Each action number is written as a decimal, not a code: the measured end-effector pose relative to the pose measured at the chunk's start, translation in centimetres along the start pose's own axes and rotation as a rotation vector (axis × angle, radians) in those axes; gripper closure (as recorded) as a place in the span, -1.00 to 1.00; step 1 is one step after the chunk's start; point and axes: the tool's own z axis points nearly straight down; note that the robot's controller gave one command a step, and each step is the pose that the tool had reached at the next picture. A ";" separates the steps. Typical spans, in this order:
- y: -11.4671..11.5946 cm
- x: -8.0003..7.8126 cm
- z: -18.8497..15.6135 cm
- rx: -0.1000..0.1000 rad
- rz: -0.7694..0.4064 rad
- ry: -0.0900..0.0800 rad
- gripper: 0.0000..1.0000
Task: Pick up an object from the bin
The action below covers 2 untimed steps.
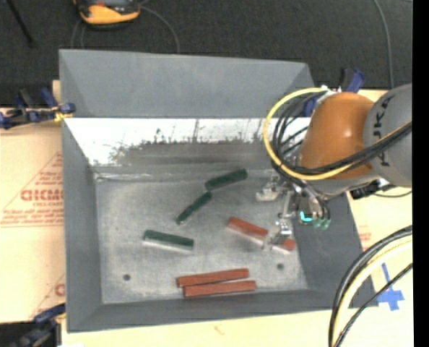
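By the right bin wall (320, 273) the gripper (282, 231) hangs beside a short red bar (246, 229); if open, I cannot tell. Likely light, stiff: grasp its middle.

A long red-brown bar (213, 275) lies near the front wall of the grey metal bin (185, 85), and a second red-brown bar (220, 288) lies just beside it on the front side, the two touching along their length. Left of centre rests a dark green bar with a pale edge (168, 241). Two more green pieces lie behind it: a slanted dark green stick (193, 208) at mid-floor and a dark green strip (226, 180) nearer the back wall. A short red block (246, 229) sits tilted, right of centre. Beyond the back wall, on the dark floor (222, 20), lies an orange-and-black handheld device (106, 4) — possibly a meter — trailing a thin cable (164, 29).
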 end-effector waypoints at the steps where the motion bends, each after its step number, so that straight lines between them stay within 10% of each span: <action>1: 0.0 -0.2 -0.4 0.001 -0.002 -0.007 -1.00; 2: 0.9 -1.2 5.3 -0.002 0.079 -0.001 1.00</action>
